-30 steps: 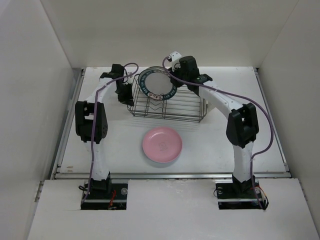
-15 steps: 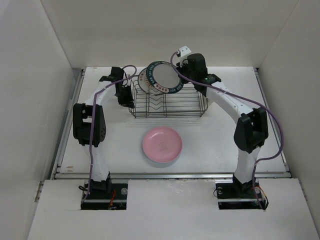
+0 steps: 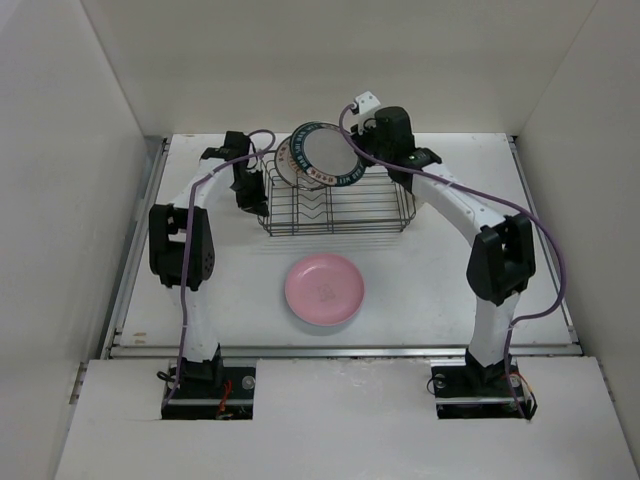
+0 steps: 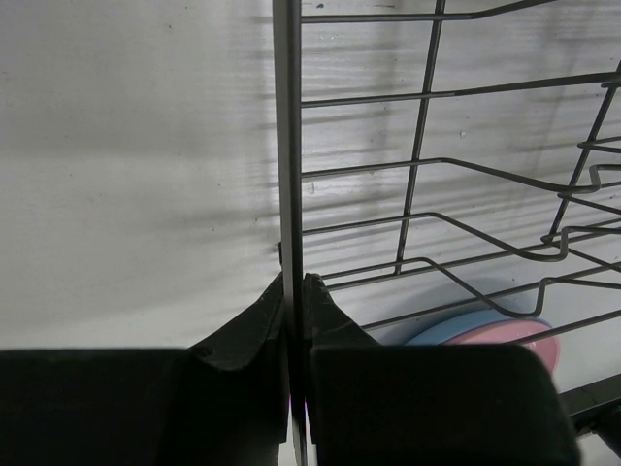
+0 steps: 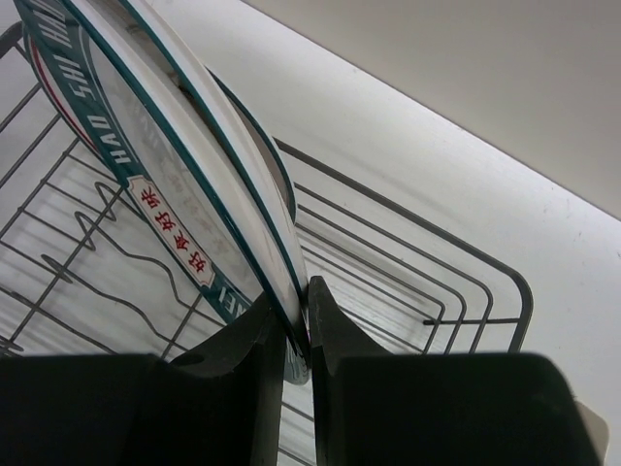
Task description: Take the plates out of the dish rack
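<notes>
The dark wire dish rack (image 3: pixel 340 215) stands at the back centre of the table. My right gripper (image 3: pixel 358 152) is shut on the edge of the white plate with the teal lettered rim (image 3: pixel 328 155) and holds it tilted above the rack's far side; in the right wrist view my gripper (image 5: pixel 299 303) pinches this plate (image 5: pixel 165 184). A dark-rimmed plate (image 3: pixel 284 160) stands in the rack, mostly hidden behind it. My left gripper (image 3: pixel 250 188) is shut on the rack's left end wire (image 4: pixel 288 146). The pink plate (image 3: pixel 324 288) lies on the table, stacked on the blue plate (image 4: pixel 441 330).
White walls close in the table on the left, back and right. A cream plastic holder (image 5: pixel 594 432) sits at the rack's right end. The rack's V-shaped dividers (image 5: pixel 126 248) lie below the held plate.
My right gripper has lifted the teal-rimmed plate up and to the right out of its slot and is still moving. The left arm keeps its grip on the rack.
</notes>
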